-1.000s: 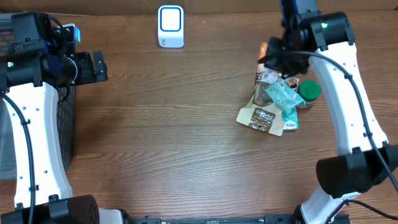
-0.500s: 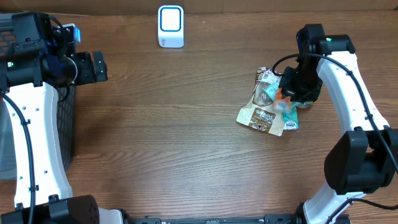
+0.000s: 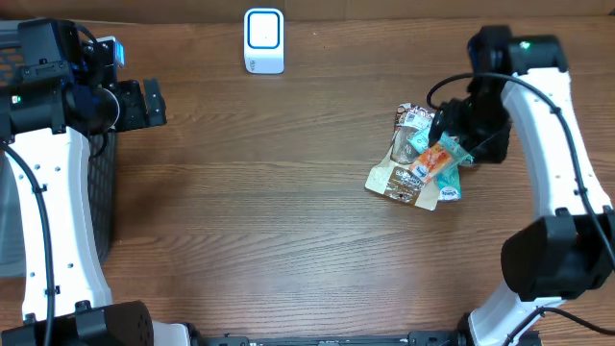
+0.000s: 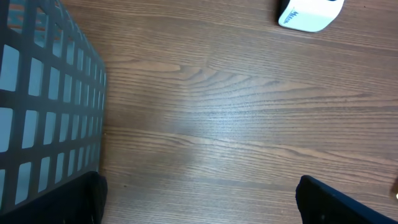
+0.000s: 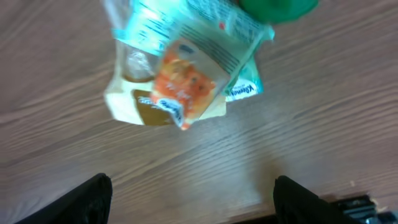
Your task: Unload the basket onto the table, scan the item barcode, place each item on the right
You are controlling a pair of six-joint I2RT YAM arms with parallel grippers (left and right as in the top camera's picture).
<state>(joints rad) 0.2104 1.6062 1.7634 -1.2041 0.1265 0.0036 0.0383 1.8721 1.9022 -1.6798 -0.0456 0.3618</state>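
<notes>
The left arm (image 3: 67, 240), far left of the white scanner (image 3: 263, 40), and the right arm (image 3: 553, 144), far right of it, share white rounded shells, black joint housings and thin black cables (image 3: 45, 240); each carries a small green light (image 3: 524, 45) and black fingers (image 4: 336, 202)

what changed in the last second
The right gripper moved from behind the pile of packets to over it, opened and let go of the orange packet, which is now on top of the pile. The left gripper, scanner and basket stayed put.
</notes>
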